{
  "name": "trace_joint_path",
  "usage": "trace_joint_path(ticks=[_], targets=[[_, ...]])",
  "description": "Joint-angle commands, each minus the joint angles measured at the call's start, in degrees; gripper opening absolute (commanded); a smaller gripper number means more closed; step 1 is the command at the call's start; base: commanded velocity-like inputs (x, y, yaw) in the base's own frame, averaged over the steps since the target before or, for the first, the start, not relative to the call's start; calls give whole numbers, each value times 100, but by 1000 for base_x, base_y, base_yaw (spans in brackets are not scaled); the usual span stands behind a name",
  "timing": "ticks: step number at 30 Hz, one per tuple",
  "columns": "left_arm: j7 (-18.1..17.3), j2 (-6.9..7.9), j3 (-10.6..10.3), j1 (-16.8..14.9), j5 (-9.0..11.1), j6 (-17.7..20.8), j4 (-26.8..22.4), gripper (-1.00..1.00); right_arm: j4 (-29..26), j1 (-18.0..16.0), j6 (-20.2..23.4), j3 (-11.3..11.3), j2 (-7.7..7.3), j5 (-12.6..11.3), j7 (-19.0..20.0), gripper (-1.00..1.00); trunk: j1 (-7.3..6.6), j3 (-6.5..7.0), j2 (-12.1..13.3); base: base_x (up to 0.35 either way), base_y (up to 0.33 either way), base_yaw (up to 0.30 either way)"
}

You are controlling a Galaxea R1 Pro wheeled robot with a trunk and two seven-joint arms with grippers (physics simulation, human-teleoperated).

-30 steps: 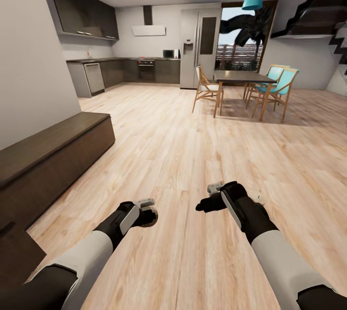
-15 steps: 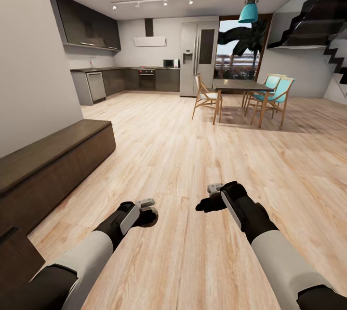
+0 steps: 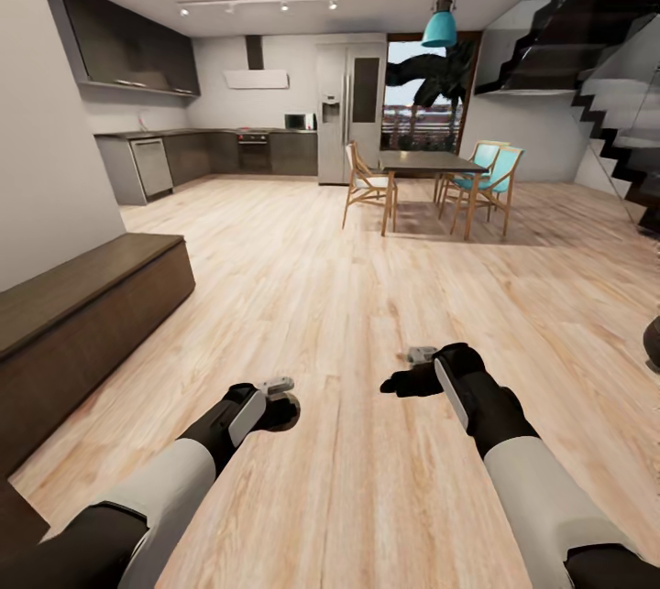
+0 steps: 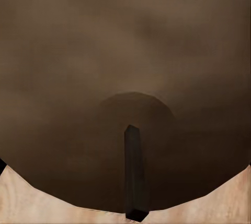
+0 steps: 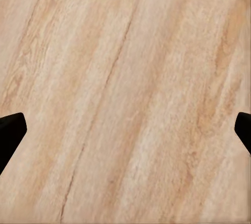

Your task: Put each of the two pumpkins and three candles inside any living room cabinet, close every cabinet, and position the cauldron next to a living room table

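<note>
The long, low, dark brown cabinet [image 3: 87,314] stands against the wall, left of the left gripper [image 3: 280,406], a door or drawer open at its near end. Left jaws: cannot tell; right gripper [image 5: 125,130] spread wide above floor [image 3: 348,296].

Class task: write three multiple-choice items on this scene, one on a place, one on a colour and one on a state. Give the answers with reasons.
1. Where is the candle?
A. on the cabinet
B. in the left gripper
C. on the dining table

2. What colour is the hanging lamp?
A. teal
B. red
C. white

3. How does the right gripper stand?
A. shut on a pumpkin
B. shut and empty
C. open and empty

Answers:
1 B: the candle, wick up, looms close in the left wrist view, and a round brown shape sits at the left gripper.
2 A: the lamp has a teal shade.
3 C: the right gripper has its fingertips far apart over bare floor.
</note>
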Motion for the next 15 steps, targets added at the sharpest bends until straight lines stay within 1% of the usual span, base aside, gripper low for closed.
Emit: trace_joint_path(ticks=[1, 6, 9, 15], targets=[[49, 4, -44, -2, 57, 16, -12, -100, -4, -3, 20, 2, 2, 25, 22, 100, 0, -5, -2, 111, -34, -77], [50, 2, -46, -2, 57, 12, -12, -100, 4, -2, 14, 7, 12, 34, 13, 100, 0, -4, -2, 145, -97, -21], [56, 2, -47, -2, 57, 9, -9, -100, 5, -2, -62, -5, 13, 34, 12, 100, 0, -3, -2, 147, -112, -2], [59, 2, -47, -3, 57, 7, -9, -100, 6, -3, -107, -2, 13, 29, 21, 100, 0, -3, -2, 31, -24, 0]])
